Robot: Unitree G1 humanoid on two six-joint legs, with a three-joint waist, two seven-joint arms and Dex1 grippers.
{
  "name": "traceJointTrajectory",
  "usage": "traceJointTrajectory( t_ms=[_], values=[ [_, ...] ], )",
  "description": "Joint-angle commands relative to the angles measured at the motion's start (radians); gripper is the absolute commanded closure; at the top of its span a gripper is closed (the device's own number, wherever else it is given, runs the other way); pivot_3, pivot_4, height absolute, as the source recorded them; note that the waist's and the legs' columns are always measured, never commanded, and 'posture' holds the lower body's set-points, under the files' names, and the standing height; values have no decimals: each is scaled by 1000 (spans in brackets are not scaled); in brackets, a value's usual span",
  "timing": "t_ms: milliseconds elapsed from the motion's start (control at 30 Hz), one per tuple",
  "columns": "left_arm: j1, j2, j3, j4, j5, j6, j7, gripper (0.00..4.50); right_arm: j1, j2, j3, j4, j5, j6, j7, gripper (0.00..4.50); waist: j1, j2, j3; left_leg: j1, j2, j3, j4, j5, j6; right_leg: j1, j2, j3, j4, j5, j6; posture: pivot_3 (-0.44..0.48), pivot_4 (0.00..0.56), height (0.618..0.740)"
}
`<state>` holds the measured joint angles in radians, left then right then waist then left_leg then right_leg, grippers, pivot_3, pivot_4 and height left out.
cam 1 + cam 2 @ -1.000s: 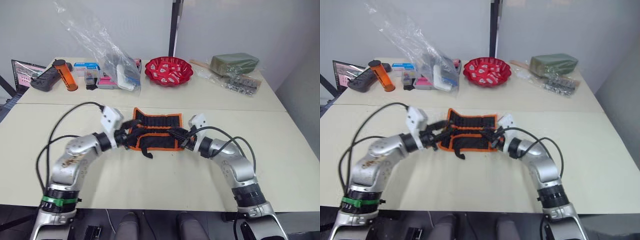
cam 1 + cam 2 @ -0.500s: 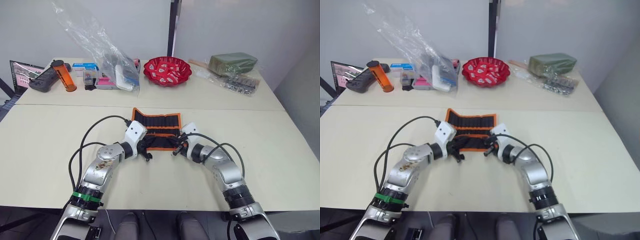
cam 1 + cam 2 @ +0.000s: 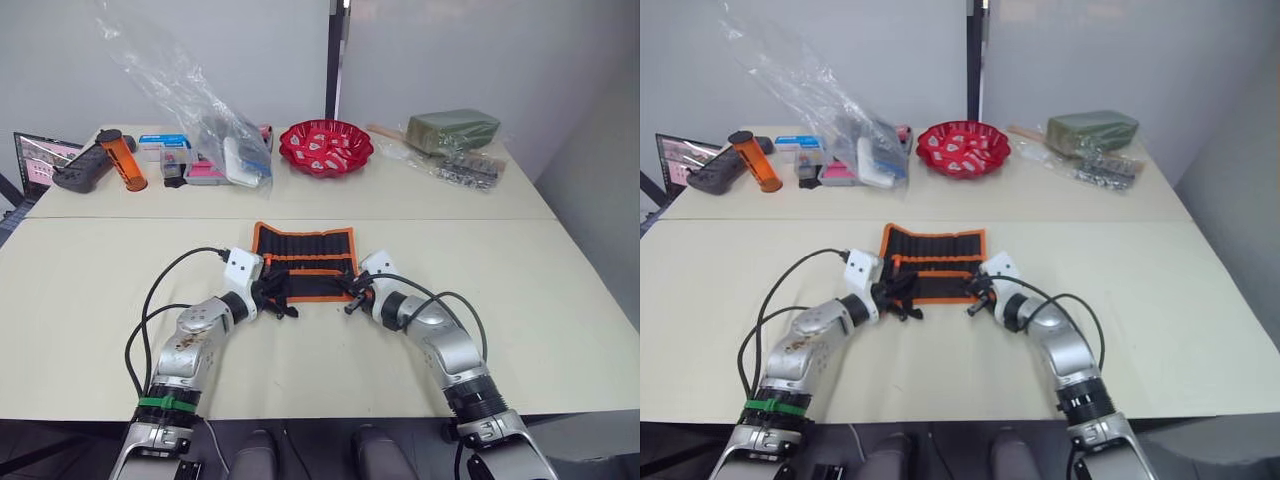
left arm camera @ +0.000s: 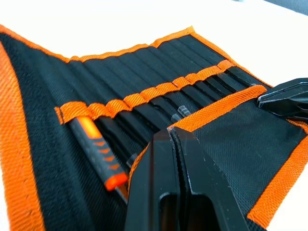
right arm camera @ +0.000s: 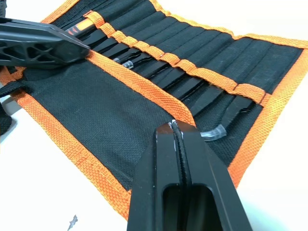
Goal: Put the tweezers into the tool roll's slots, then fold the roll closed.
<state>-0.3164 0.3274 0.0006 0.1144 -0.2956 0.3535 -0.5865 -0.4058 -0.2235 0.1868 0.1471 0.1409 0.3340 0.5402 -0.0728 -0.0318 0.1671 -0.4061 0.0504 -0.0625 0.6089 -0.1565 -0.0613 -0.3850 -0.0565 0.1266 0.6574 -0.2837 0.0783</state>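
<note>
The tool roll point(image 3: 305, 262) lies mid-desk with its near flap folded over the slots point(image 4: 159, 91). My left gripper point(image 4: 174, 139) and right gripper point(image 5: 174, 129), both pressed together, pinch that flap's orange edge. I should carry both corners evenly toward the far edge, keeping the tweezers point(image 5: 144, 57) seated.

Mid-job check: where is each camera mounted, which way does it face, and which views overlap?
Left eye and right eye views: head stereo pair, looking forward and down over the table; both arms, the left gripper and right gripper at the tool roll's near flap.
Left wrist view: looks along its own shut fingers across the slots; the right gripper's tip shows too.
Right wrist view: along its shut fingers over the same flap; the left gripper enters.
All views share the tool roll.
</note>
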Motion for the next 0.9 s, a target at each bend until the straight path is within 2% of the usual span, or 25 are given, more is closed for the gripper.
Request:
traceJointTrajectory(
  t_ms=[33, 167, 333, 433, 600, 733, 900],
  values=[
    [14, 25, 52, -27, -36, 62, 0, 4435, 11, -18, -19, 9, -8, -8, 4, 4500, 1, 0, 0, 0, 0, 0, 0, 0, 0, 0, 0, 0, 0, 0, 0, 0, 150, 740],
    [-1, 53, 80, -126, -97, 91, -38, 4435, 9, -18, -75, -60, 63, -19, 44, 4500, 3, 0, 0, -2, 0, 0, 0, 0, 0, -2, 0, 0, -1, 0, 0, 0, 150, 740],
    [-33, 126, 77, -203, -102, 107, -78, 4435, 38, -31, -167, -171, 234, 74, 122, 4500, 5, 0, 1, -9, 0, 0, 0, 0, 0, -5, 0, 0, -3, 0, 0, 0, 150, 740],
    [-46, 150, 70, -216, -103, 106, -103, 4435, 66, -46, -197, -201, 277, 118, 133, 4500, 9, 0, 1, -9, 0, -1, -2, 0, 0, -4, -1, -1, -8, 0, 0, 0, 150, 740],
    [-74, 193, 3, -245, -97, 101, -199, 4435, 133, -88, -281, -287, 407, 292, 112, 4500, 11, 0, 1, -11, 0, 0, -3, 0, 0, -5, -1, -1, -10, 0, 0, 0, 150, 740],
    [-130, 170, -74, -188, -55, 137, -194, 4435, 161, -110, -326, -328, 483, 410, 80, 4500, 15, 0, 1, -13, 0, -1, -2, 0, 0, -6, -1, -1, -10, 0, 1, 0, 150, 740],
    [-155, 157, -128, -154, -6, 152, -183, 4500, 193, -104, -350, -373, 546, 518, 22, 3019, 8, 0, 1, -13, 0, -1, -3, 0, 0, -6, -1, -1, -10, 0, 1, 0, 150, 740]
  ],
)
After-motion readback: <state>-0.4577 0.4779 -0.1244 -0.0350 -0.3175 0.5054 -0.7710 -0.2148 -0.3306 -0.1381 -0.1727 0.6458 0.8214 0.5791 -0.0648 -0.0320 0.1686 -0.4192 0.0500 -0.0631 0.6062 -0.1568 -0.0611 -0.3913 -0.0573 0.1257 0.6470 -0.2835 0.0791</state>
